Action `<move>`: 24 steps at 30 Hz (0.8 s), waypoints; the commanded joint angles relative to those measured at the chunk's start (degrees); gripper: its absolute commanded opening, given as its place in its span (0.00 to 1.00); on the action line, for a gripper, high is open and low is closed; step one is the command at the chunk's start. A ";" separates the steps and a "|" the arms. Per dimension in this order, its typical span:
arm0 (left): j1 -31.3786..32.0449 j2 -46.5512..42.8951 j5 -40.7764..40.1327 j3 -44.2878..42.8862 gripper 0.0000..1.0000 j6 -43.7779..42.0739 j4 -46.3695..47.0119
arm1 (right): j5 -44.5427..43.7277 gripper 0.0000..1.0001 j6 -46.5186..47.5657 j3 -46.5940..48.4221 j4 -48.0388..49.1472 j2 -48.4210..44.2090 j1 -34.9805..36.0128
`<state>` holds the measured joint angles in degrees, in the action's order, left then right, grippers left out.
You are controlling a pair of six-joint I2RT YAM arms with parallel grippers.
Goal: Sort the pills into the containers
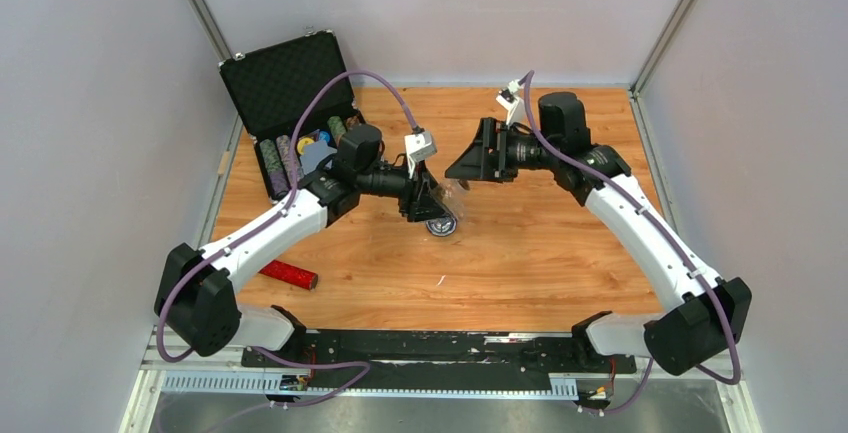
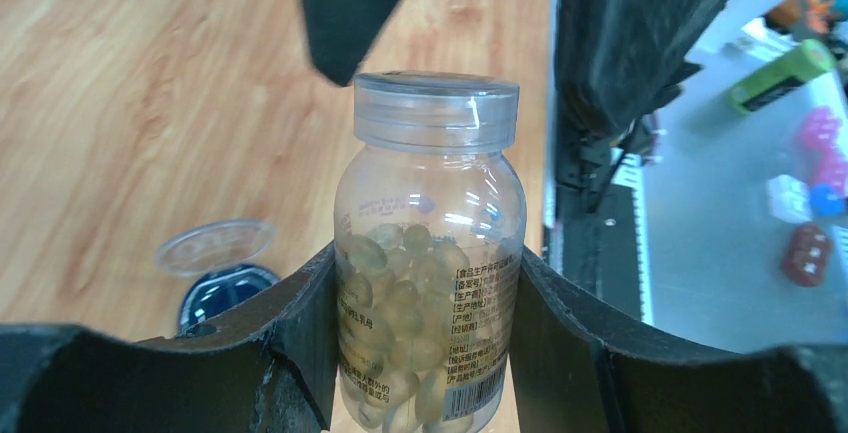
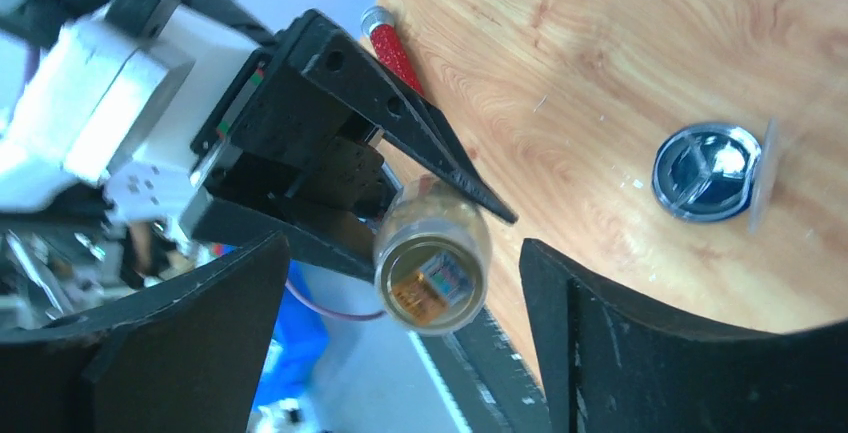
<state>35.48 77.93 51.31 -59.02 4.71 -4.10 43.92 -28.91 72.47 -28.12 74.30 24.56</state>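
My left gripper [image 2: 425, 303] pinches a clear plastic bottle [image 2: 432, 183] by its body. The bottle holds pale yellow softgel pills [image 2: 395, 253] and its clear cap [image 2: 436, 111] is on. My right gripper [image 3: 405, 245] faces the cap end, jaws spread wide either side, touching nothing. On the light wooden table [image 1: 560, 243], close by the bottle, sits the small round dish [image 3: 708, 171], silvery-blue inside with dark dividers. A clear round lid [image 2: 213, 246] lies just beside it.

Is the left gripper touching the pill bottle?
Touching. The left wrist view shows the left gripper closed on the pill bottle, with one finger against each side.
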 commanded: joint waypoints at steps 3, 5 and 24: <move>-0.06 -2.43 -8.86 -4.42 0.00 -12.28 -6.83 | -6.95 0.71 -13.94 5.64 -12.04 4.57 0.14; -0.01 -2.09 -9.00 -5.35 0.00 -14.16 -8.36 | -6.60 0.69 -14.97 5.29 -12.42 5.29 0.15; -0.02 -4.96 -3.73 -5.03 0.00 -6.86 -4.78 | 8.40 0.10 -12.48 4.21 -3.93 6.73 0.32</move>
<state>35.42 76.97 43.62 -62.24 -8.38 -15.53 45.04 -44.23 76.34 -37.91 82.41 24.53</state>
